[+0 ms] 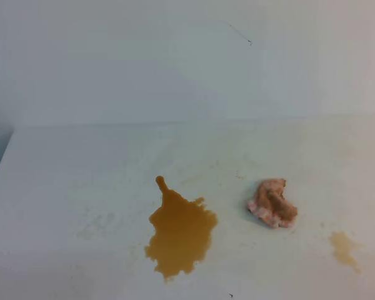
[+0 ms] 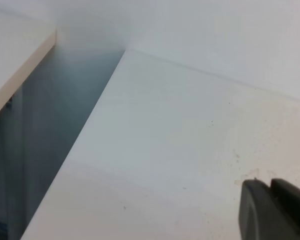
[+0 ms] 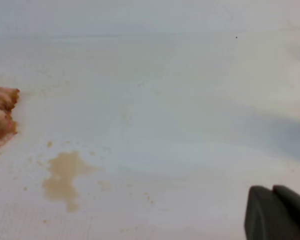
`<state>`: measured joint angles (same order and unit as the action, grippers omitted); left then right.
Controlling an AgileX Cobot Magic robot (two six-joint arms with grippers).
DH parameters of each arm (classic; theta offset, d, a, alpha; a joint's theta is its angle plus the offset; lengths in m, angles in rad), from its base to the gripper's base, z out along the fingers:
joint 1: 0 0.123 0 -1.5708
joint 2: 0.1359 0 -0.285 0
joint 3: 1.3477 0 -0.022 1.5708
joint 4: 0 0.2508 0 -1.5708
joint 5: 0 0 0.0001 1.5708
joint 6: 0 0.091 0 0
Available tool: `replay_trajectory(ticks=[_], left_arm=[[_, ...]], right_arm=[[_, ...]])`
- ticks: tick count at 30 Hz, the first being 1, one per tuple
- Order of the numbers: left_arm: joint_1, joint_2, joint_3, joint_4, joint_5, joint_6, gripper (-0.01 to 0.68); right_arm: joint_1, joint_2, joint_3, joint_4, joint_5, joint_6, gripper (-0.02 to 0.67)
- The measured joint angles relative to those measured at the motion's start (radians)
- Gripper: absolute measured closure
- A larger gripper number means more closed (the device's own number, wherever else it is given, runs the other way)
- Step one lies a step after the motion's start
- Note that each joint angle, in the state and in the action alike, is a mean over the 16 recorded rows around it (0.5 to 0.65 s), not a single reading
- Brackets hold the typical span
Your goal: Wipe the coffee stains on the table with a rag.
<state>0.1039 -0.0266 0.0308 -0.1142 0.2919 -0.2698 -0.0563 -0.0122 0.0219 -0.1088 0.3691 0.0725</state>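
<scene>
The large amber-brown coffee stain (image 1: 180,234) spreads across the front middle of the off-white table (image 1: 81,175). A paler, smaller coffee stain (image 1: 344,247) lies near the front right, also seen in the right wrist view (image 3: 64,175). Between them, slightly further back, sits the crumpled pinkish-orange rag (image 1: 272,203) with brown patches, lying free; its edge shows at the left of the right wrist view (image 3: 1,116). Neither gripper appears in the high view. My left gripper (image 2: 270,186) is shut and empty over bare table near the left edge. My right gripper (image 3: 272,192) is shut and empty, well right of the small stain.
A white wall (image 1: 175,56) rises behind the table. In the left wrist view the table's left edge (image 2: 85,135) drops into a dark gap, with another pale surface (image 2: 15,55) beyond it. Faint yellowish marks (image 1: 97,225) tint the tabletop.
</scene>
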Motion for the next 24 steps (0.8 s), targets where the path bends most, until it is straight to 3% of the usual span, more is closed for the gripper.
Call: replay_trajectory(ticks=[24], left_arm=[[0.000,0.000,0.000,0.000,0.000,0.000,0.673]], right_arm=[[0.000,0.000,0.000,-0.004,-0.001,0.000,0.651]])
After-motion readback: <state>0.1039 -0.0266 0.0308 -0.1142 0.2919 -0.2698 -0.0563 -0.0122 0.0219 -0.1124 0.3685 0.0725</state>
